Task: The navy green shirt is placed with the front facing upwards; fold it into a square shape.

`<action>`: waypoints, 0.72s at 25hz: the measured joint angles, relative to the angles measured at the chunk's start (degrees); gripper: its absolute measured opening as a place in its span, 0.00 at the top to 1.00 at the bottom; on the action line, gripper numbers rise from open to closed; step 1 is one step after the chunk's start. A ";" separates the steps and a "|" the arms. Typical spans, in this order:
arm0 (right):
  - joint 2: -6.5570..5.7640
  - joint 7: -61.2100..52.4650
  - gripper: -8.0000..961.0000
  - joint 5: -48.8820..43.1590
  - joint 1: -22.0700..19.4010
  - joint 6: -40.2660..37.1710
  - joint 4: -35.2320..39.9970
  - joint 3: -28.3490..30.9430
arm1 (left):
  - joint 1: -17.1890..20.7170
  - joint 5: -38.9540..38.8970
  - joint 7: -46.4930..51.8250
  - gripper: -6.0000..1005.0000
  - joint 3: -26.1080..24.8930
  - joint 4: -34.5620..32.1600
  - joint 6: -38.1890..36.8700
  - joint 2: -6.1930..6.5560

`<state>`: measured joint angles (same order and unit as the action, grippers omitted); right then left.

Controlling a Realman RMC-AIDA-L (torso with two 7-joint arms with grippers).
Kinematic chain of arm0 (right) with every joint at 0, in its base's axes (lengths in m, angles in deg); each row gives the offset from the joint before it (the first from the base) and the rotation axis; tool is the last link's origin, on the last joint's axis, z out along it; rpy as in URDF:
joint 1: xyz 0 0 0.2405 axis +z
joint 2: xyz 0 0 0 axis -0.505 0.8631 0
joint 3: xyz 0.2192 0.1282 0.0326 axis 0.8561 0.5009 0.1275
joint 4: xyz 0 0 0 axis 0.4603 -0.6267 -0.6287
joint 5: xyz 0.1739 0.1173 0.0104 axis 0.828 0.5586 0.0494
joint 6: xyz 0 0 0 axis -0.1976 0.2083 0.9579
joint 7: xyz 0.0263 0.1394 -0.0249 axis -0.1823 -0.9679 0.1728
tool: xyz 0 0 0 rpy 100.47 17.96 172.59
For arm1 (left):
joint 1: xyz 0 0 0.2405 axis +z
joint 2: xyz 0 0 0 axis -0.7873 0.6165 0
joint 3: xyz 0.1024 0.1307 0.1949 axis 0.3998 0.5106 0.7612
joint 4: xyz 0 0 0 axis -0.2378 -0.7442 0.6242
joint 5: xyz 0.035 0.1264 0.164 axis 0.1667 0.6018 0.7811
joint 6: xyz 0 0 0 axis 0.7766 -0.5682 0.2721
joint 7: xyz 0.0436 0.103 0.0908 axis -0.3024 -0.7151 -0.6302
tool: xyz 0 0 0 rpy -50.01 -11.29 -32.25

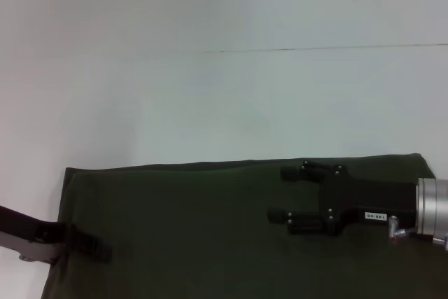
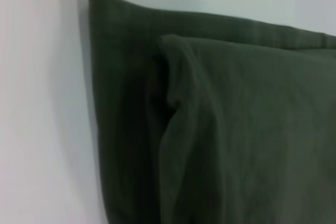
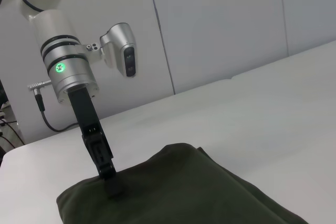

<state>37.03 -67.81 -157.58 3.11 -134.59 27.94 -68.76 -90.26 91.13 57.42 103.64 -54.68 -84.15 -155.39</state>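
Both grippers (image 1: 294,197) (image 1: 94,246) over shirt (image 1: 196,229)

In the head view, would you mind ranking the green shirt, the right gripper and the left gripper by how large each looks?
Largest to smallest, as they look in the head view:
1. the shirt, spread across the lower picture
2. the right gripper, open above the shirt
3. the left gripper, partly cut off at the picture's edge, so this rank is unsure

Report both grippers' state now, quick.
Left gripper: down at the navy green shirt near its left edge; cannot tell whether it is open or closed, or holding anything.
Right gripper: open, over the shirt's right side, holding nothing.
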 joint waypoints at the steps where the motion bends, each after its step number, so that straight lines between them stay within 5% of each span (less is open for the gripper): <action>1: 0.00 0.00 0.06 0.00 -0.02 -0.03 0.00 0.04 | 0.00 -0.02 0.00 0.27 0.00 -0.01 0.01 0.00; 7: -0.09 0.00 0.06 0.00 -0.13 -0.13 0.00 0.13 | 0.00 -0.06 -0.01 0.39 0.09 -0.09 0.11 0.00; 18: -0.09 0.00 0.06 0.00 0.02 -0.13 0.00 0.15 | -0.38 0.38 0.88 0.87 1.41 0.29 0.29 0.29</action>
<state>36.94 -67.81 -157.59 3.12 -134.73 27.94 -68.61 -90.63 91.51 58.30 105.05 -54.39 -83.86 -155.10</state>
